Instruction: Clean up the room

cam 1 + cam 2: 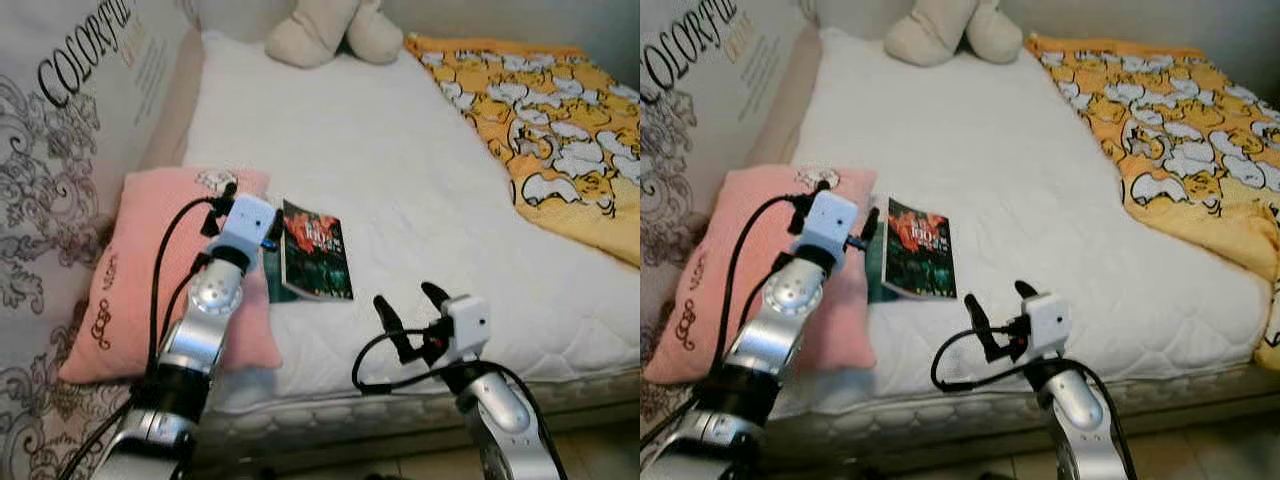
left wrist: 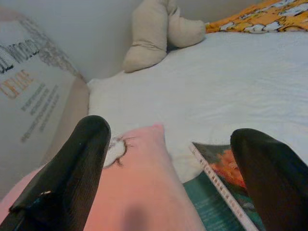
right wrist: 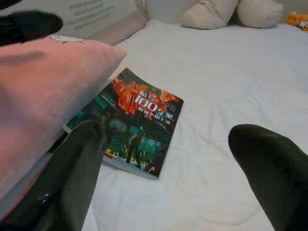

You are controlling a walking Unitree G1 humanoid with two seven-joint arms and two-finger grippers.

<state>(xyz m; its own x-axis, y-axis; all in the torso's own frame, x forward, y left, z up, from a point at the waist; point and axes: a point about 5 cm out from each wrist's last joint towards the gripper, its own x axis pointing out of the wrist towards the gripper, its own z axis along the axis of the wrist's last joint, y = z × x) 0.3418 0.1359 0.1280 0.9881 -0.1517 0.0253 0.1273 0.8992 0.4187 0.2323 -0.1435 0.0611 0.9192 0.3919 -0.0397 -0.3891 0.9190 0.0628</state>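
A white bed (image 1: 400,190) spreads before the robot, and on it, near the front edge, lies a book (image 1: 316,250) with a dark cover and red-orange artwork, flat and face up. A second, teal book (image 1: 874,272) lies beneath it, partly covered by a pink pillow (image 1: 130,280) that rests against the bed's left side and overlaps the books' left edge. The left claw (image 1: 222,205) hangs above the pillow's upper right corner, just beside the books, with its two black fingers (image 2: 67,178) spread apart and nothing between them; its wrist view looks over the pillow toward the book spine. The right claw (image 1: 410,305) hovers above the front part of the mattress, to the right of the books and apart from them, fingers likewise parted and empty. At the far end of the bed sits a beige plush toy (image 1: 325,28), and an orange blanket (image 1: 540,130) with white shapes covers the right side. A patterned board (image 1: 60,130) with printed lettering stands along the left.
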